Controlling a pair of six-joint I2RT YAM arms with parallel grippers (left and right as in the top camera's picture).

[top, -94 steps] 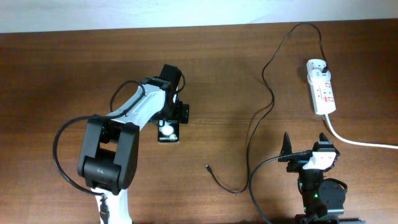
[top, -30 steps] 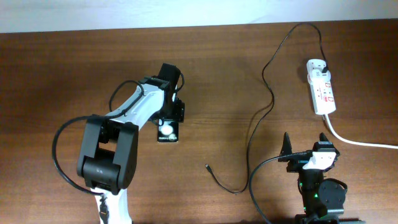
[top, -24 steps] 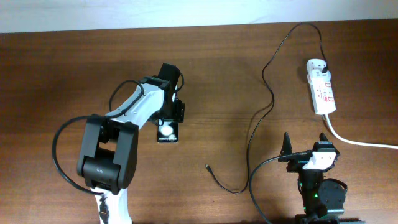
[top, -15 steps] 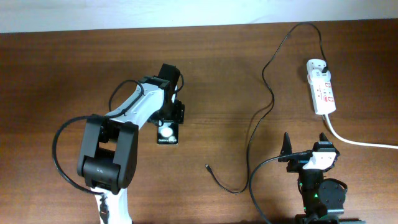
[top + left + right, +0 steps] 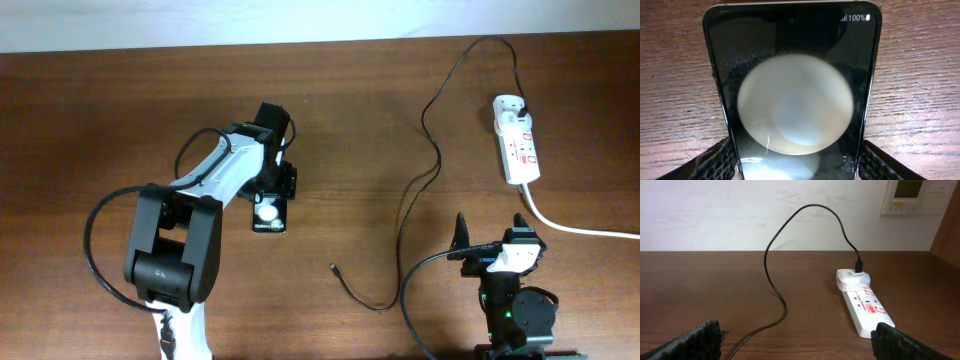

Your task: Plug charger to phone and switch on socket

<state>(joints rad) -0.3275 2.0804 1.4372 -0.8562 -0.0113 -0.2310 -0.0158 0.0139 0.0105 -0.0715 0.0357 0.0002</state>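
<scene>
The black phone lies screen-up on the wooden table and fills the left wrist view, with a big round glare on its glass. My left gripper is shut on the phone, one pad pressed against each long side about midway along. The charger's thin black cable snakes from its loose plug tip up to the adapter, which sits in the end of the white socket. My right gripper stands open and empty near the front edge, facing the socket.
A thick white cord runs from the socket off the right edge. The table ends at a pale wall behind. A wall panel shows in the right wrist view. Bare wood separates the phone from the plug tip.
The left gripper has closed on the phone. The right arm, cable and socket have not moved.
</scene>
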